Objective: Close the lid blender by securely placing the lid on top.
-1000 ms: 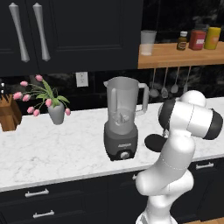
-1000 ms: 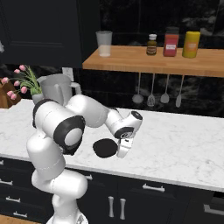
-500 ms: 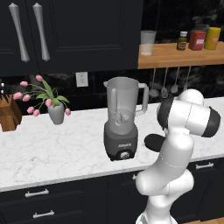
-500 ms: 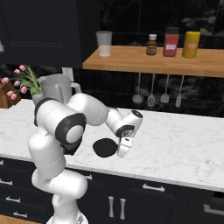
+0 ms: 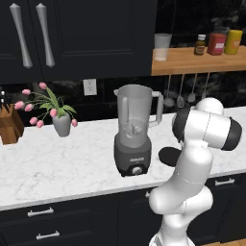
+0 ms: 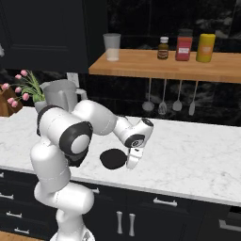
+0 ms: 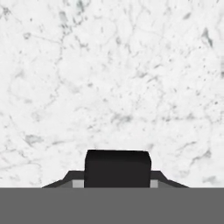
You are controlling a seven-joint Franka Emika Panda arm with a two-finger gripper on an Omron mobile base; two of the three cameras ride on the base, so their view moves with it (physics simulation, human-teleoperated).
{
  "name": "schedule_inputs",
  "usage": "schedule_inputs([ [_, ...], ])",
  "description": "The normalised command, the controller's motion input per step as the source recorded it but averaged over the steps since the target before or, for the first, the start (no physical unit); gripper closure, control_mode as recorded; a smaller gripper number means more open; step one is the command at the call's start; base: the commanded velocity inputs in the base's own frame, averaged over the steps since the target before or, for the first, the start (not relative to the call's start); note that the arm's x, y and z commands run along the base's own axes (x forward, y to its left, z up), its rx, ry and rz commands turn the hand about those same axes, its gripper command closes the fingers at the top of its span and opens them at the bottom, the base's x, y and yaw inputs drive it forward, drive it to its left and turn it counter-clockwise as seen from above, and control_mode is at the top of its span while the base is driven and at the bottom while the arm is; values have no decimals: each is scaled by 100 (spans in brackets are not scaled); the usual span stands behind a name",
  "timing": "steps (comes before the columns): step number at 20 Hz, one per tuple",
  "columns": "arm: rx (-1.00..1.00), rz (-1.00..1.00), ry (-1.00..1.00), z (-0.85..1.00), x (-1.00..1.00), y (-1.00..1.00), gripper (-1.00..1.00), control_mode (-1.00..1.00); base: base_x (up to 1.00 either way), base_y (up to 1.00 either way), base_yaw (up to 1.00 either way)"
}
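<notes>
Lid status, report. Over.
Gripper low over counter, beside lid; jaws' state unclear. Lid flat on counter, not on blender. Jar mouth open, nothing in the way.

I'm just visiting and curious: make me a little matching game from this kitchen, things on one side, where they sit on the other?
Things:
1. lid
2. blender
3. clear cup
4. flower vase

Places:
A. on the wooden shelf
B. flat on the counter by the robot's fingers
C. on the counter, left of the blender
D. upright on the counter, jar mouth uncovered

Pairs: 1-B, 2-D, 3-A, 4-C
</notes>
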Motion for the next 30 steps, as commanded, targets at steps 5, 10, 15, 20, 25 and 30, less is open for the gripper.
schedule_inputs([
  [5,0,-3,-1,6,0,6,100,-100,0,0,0],
  [10,0,-7,-15,45,-6,0,100,-100,0,0,0],
  [15,1,-10,-21,94,-8,0,100,-100,0,0,0],
  [20,6,-11,-15,100,-3,0,100,-100,0,0,0],
  [25,9,-13,-7,100,0,0,100,-100,0,0,0],
  [30,9,-12,-5,100,-3,0,100,-100,0,0,0],
])
